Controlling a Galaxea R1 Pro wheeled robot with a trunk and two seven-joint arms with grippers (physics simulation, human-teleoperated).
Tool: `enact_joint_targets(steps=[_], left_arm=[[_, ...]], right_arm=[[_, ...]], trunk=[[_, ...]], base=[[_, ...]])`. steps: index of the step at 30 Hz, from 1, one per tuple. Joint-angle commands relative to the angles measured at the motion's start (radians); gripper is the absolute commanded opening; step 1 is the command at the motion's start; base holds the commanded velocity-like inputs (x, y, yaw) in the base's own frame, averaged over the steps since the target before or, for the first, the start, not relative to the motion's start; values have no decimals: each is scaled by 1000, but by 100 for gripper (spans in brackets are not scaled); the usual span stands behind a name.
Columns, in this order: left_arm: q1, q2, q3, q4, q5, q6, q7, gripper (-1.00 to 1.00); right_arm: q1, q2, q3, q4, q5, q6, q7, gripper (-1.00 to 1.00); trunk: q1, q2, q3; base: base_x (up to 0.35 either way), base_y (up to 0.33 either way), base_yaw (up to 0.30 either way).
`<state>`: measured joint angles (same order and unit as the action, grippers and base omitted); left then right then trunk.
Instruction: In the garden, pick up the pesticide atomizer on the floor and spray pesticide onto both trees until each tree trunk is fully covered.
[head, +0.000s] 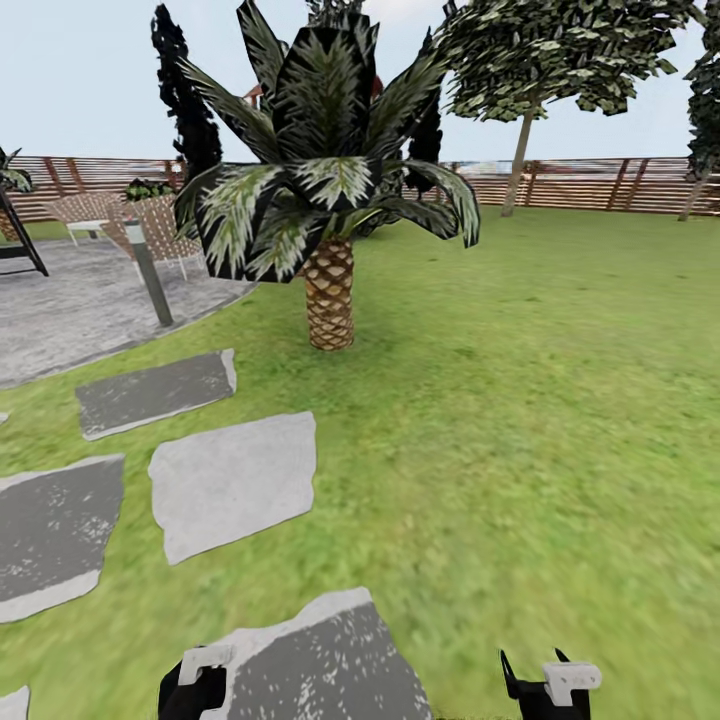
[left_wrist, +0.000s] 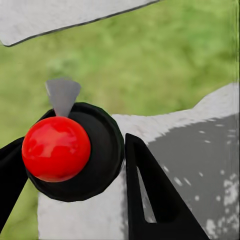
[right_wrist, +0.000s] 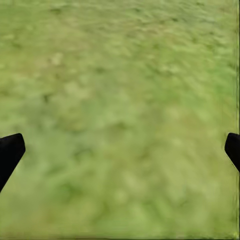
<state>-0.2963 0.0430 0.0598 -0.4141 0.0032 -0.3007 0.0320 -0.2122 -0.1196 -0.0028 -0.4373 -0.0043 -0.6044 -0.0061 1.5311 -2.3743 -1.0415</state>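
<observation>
Gripping the pesticide atomizer (left_wrist: 70, 150), the left gripper (left_wrist: 75, 175) had its black fingers (left_wrist: 150, 195) pinched on the round black body with its red ball, above a grey stepping stone (left_wrist: 200, 165). Over bare lawn (right_wrist: 120, 100), the right gripper (right_wrist: 120, 152) hung with jaws spread wide. Ahead stood a scaly palm (head: 328, 290); a leaning tree (head: 521, 150) rose near the wooden fence (head: 600, 185).

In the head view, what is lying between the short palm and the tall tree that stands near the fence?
Only bare lawn. In the head view the grass runs unbroken from the palm to the tall tree's trunk by the fence.
</observation>
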Motion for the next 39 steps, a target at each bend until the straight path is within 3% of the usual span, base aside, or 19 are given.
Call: enact_joint_targets(steps=[1,19,30,39], left_arm=[[0,0,0,0,0,0,0,-100],[9,0,0,0,0,0,0,-100],[11,-2,-1,0,0,-1,1,-100],[11,-5,-2,1,-2,-2,2,-100]], right_arm=[[0,0,0,0,0,0,0,100],[0,0,0,19,0,0,0,100],[0,0,0,19,0,0,0,100],[0,0,0,19,0,0,0,100]], trunk=[[-4,7,3],[-73,133,60],[-73,133,60],[-73,133,60]], base=[[0,0,-289],[0,0,-299],[0,0,-300],[0,-234,-300]])
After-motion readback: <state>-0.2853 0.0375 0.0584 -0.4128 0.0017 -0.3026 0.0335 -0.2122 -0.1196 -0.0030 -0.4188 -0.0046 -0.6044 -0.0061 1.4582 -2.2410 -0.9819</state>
